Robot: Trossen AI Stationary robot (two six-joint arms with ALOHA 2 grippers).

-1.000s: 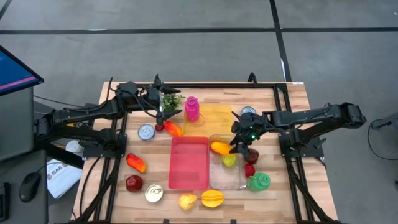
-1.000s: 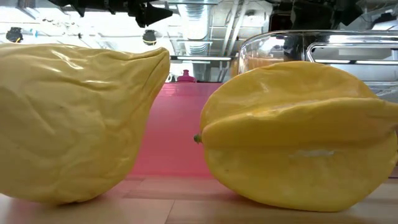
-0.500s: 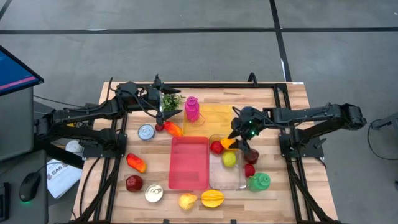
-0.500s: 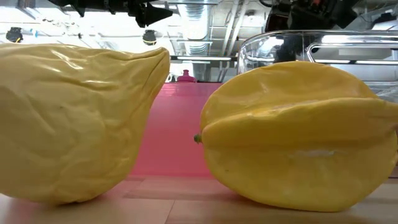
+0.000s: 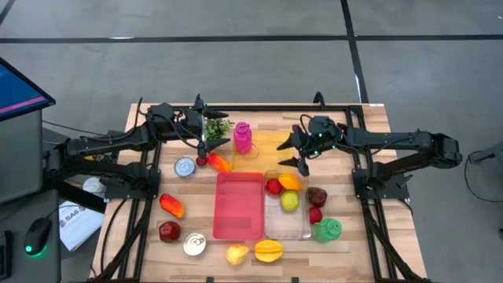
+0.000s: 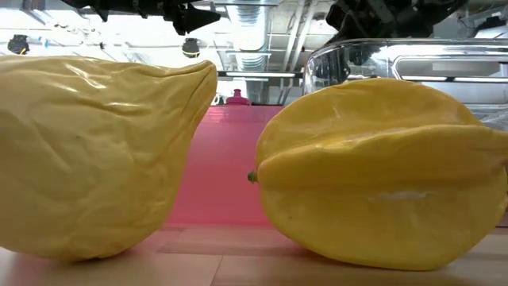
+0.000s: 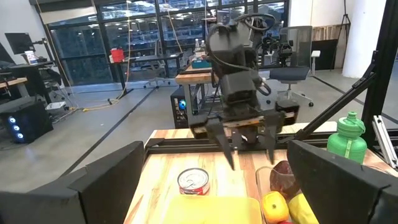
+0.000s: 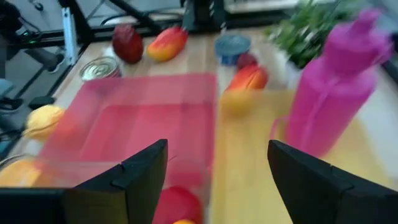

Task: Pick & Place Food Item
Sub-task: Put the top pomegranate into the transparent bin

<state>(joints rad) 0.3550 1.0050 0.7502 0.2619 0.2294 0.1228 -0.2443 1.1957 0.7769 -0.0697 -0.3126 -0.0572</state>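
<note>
From above, the right gripper (image 5: 299, 152) hangs spread and empty over the yellow tray (image 5: 271, 147); the orange fruit (image 5: 290, 181) sits in the clear bin (image 5: 284, 228). Left wrist view: left gripper (image 7: 211, 186) spread wide too. A low swing back could clip the bin's rim.

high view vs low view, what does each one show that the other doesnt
Only the high view shows the whole table: the open right gripper above the yellow board, the clear container holding fruit, the green bottle, the cans, and the open left gripper near the plant. Only the low view shows the room's ceiling beyond the table. Both share the starfruit, the yellow fruit beside it, the red tray and the pink bottle.
</note>
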